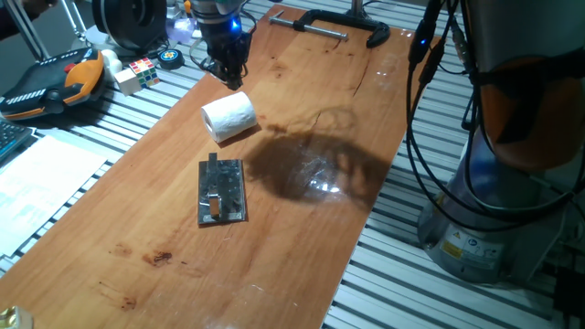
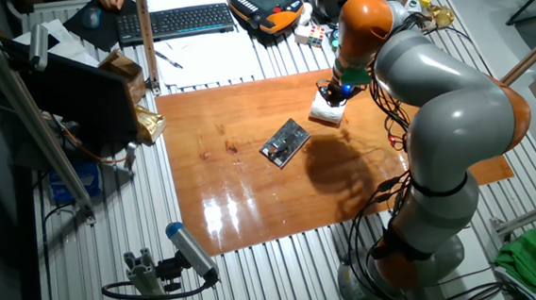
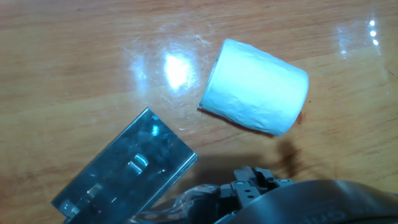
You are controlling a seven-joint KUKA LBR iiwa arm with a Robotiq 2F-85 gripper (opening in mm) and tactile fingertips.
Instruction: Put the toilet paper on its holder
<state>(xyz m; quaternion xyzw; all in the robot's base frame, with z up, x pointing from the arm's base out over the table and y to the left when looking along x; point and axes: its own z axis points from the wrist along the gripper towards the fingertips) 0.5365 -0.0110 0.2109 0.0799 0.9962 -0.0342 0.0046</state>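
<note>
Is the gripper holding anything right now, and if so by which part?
Nothing is held. The gripper hovers above the white cylindrical paper roll, which lies on its side on the wooden table, apart from the grey metal plate holder.

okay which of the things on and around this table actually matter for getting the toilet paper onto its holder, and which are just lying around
Needed: toilet paper, lying on its side; holder; gripper.

Just lying about: black clamp, Rubik's cube, keyboard, orange-and-black pendant.
</note>
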